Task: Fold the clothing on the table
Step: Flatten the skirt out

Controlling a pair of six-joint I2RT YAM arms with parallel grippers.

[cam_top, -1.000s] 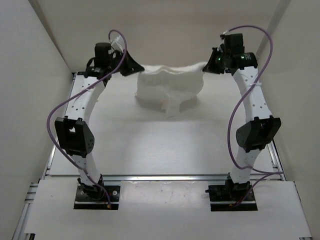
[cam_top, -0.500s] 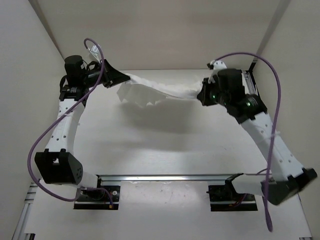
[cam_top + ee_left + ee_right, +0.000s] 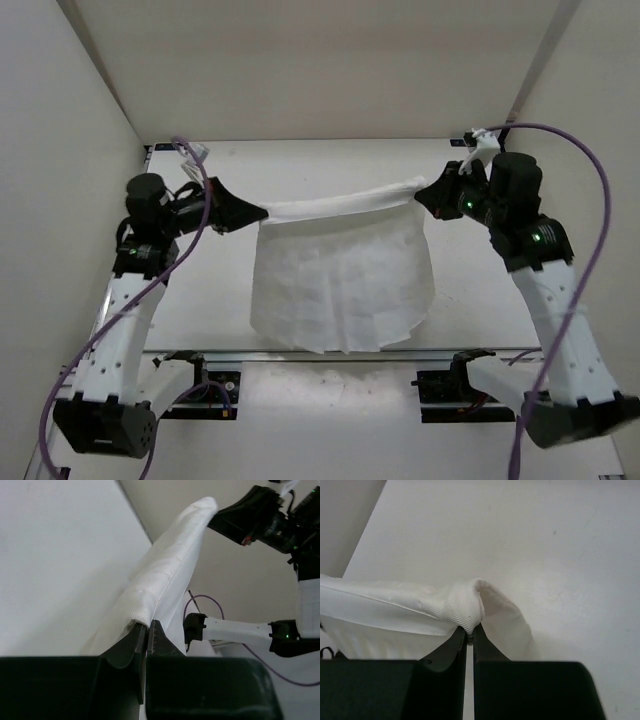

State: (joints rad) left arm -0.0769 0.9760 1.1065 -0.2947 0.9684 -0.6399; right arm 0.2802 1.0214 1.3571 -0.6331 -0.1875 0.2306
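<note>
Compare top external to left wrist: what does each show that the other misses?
Only top external: the whole clothing spread as a wide sheet hanging over the table. Only left wrist: the left gripper's jaws pinched shut on the ribbed hem corner, close up. Both: the top edge stretched from left gripper to right gripper.

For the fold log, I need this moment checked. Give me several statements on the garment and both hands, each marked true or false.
1. The left hand is shut on the white garment. True.
2. The right hand is open and empty. False: it pinches the garment's other top corner.
3. The garment lies bunched in a heap on the table. False: it hangs spread out between the hands.
4. Its top edge spans from hand to hand. True.
</note>
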